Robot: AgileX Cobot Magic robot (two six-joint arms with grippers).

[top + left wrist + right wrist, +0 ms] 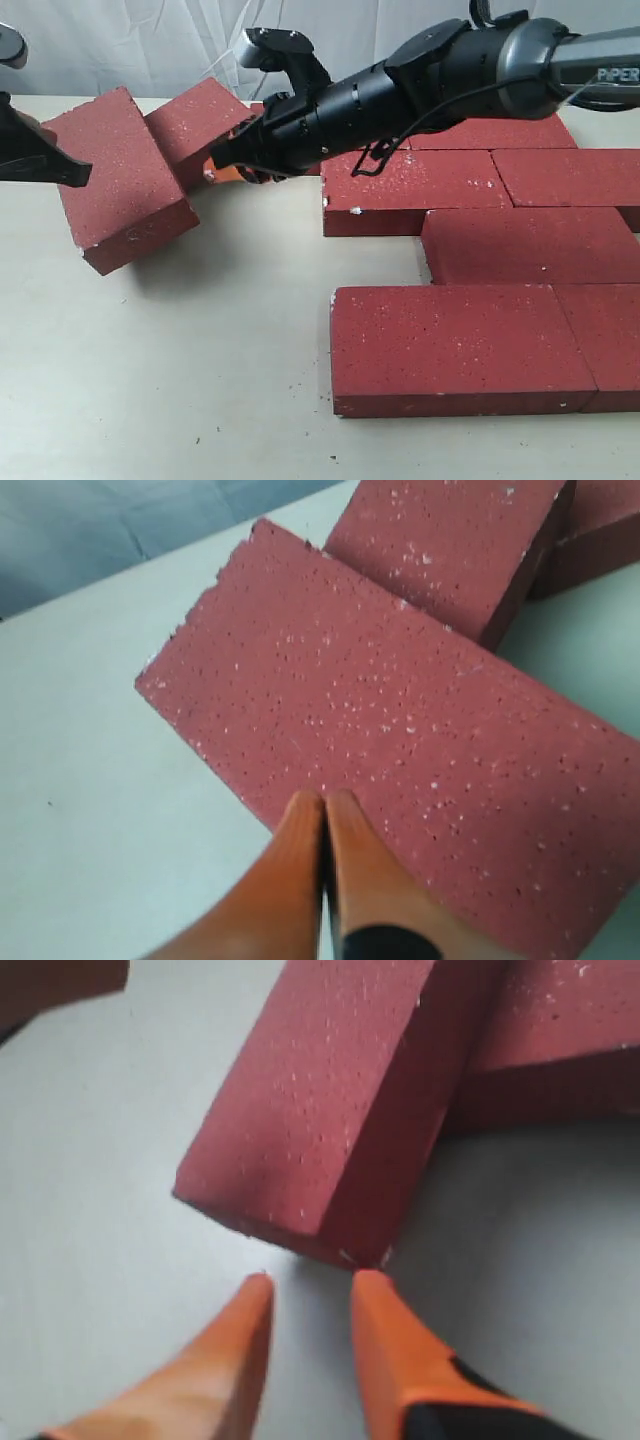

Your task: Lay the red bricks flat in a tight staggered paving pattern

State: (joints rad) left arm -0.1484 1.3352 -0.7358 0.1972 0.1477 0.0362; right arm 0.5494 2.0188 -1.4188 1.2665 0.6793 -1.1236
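Note:
Two loose red bricks lie askew at the left: a big one (120, 180) (400, 710) and a second (200, 125) (450, 540) (330, 1110) that stands tilted behind it. My left gripper (60, 168) (325, 802) is shut on nothing, its tips over the big brick's left edge. My right gripper (235, 168) (312, 1282) reaches across from the right and is open and empty above the table by the big brick's near right corner. Several bricks (410, 190) (520, 245) (450, 345) lie flat in staggered rows at the right.
The pale table (200, 380) lies bare in front of the loose bricks and left of the laid rows. More laid bricks (570, 175) (610, 340) run off the right edge. A white cloth (130, 40) hangs behind the table.

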